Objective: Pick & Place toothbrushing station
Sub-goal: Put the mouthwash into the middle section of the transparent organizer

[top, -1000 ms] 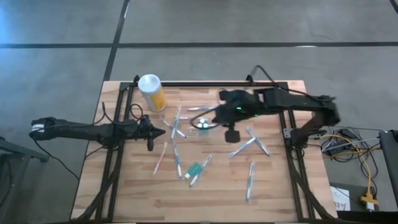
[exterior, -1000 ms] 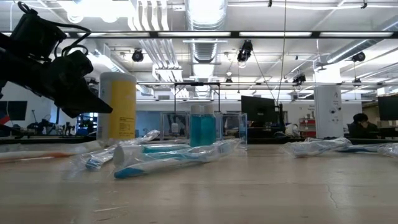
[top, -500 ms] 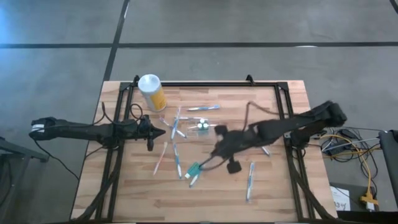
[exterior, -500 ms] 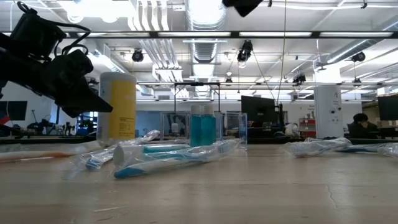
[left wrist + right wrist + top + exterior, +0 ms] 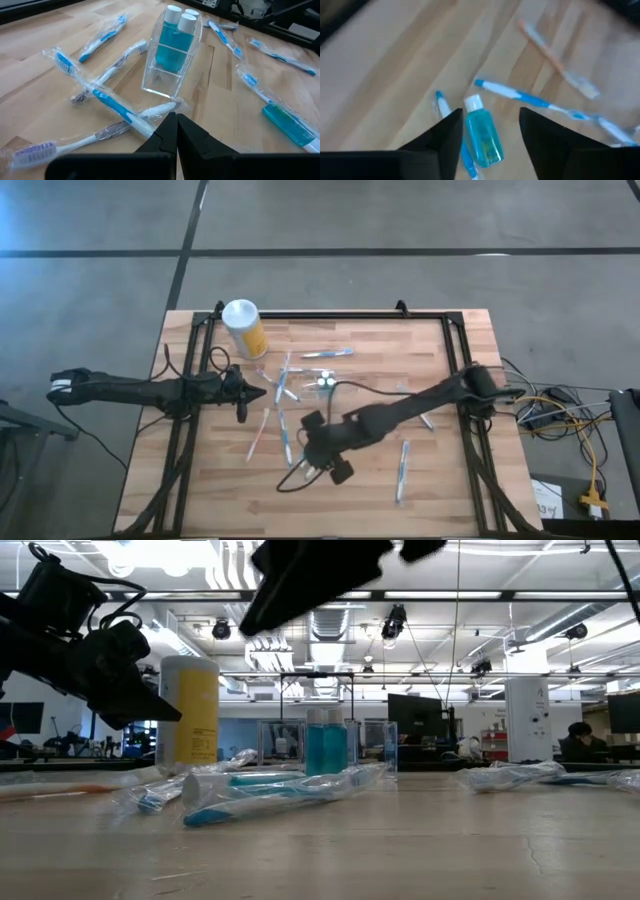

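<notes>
clear plastic toothbrushing station [image 5: 172, 55] sits mid-table, well apart from the spread-open right gripper [image 5: 487, 130], which hovers over a blue bottle [image 5: 482, 135]; left gripper [image 5: 176, 131] clenched nearby.

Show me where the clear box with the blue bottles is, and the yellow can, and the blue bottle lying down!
clear box [image 5: 172, 65], left wrist view, on its front wall.
yellow can [image 5: 246, 332], high view, on its yellow side.
blue bottle lying down [image 5: 483, 137], right wrist view, on its body.

Wrapped toothbrushes [image 5: 107, 97] and a yellow canister [image 5: 243, 328] lie about the wooden table [image 5: 440, 490].
</notes>
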